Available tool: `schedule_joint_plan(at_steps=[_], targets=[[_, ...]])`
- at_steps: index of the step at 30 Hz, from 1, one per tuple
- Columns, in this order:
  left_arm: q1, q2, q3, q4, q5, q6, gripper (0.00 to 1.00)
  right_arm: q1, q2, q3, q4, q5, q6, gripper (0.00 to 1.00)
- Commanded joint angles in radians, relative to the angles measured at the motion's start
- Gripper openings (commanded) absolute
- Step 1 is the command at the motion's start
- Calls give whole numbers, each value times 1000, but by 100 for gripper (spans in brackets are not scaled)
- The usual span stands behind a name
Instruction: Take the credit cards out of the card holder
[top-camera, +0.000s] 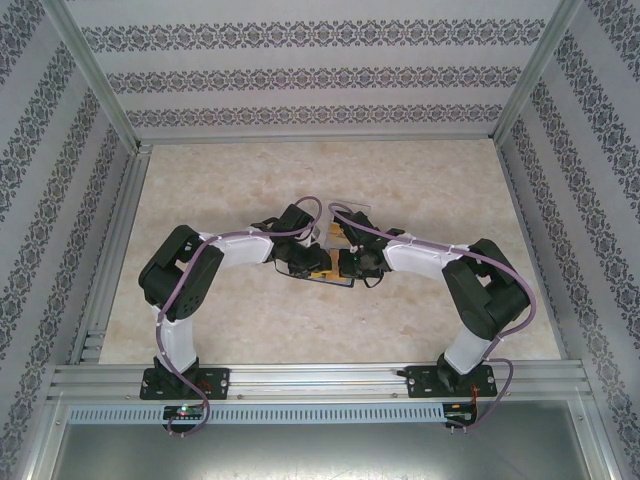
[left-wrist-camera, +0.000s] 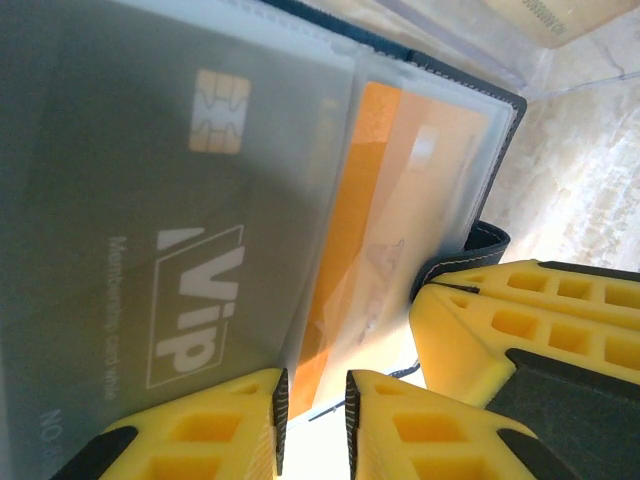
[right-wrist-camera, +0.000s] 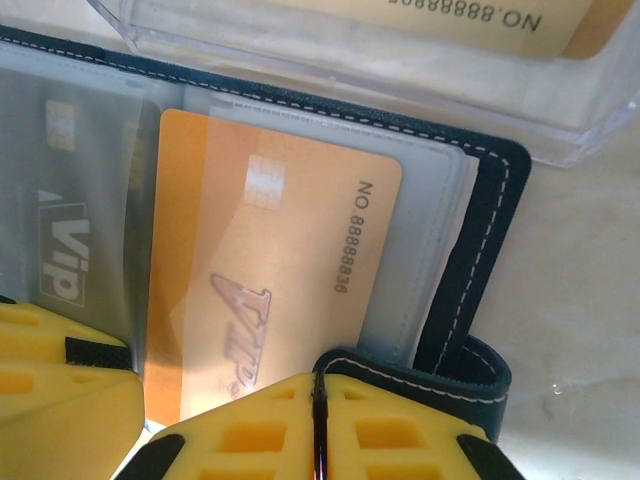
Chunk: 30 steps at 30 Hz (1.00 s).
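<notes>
The dark navy card holder (right-wrist-camera: 492, 205) lies open on the table under both grippers (top-camera: 331, 277). An orange credit card (right-wrist-camera: 270, 270) sits in its right clear sleeve, and a grey VIP card (left-wrist-camera: 150, 200) in the left sleeve. My right gripper (right-wrist-camera: 318, 385) is shut on the holder's stitched closing tab (right-wrist-camera: 450, 375). My left gripper (left-wrist-camera: 315, 400) stands over the holder's near edge, jaws a narrow gap apart. The orange card's (left-wrist-camera: 370, 200) lower corner reaches in between them, close to the left pad. The right gripper's yellow fingers (left-wrist-camera: 520, 320) sit just beside the left gripper.
A clear plastic box (right-wrist-camera: 400, 60) holding gold cards lies just beyond the card holder (top-camera: 345, 213). Both arms fold inward over the table's middle. Metal frame rails run along the left, right and near edges.
</notes>
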Motion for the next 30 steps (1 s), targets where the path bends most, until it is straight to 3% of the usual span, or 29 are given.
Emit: schedule_joint_plan(at_steps=[1,8,16,30], targets=[[-13,25,13,-38,-12,16,26,26,50,-23,-10,-24,20,12],[-12,-10,13,-86,-66,31,25,35,53,-6,-25,-19,19,13],[16,-82,-41,-125,-148,36,24,53,-74,8,-95,57,-9,30],[34,-167,-138,-56,-130,-14,25,156,-1,87,-60,26,41,26]])
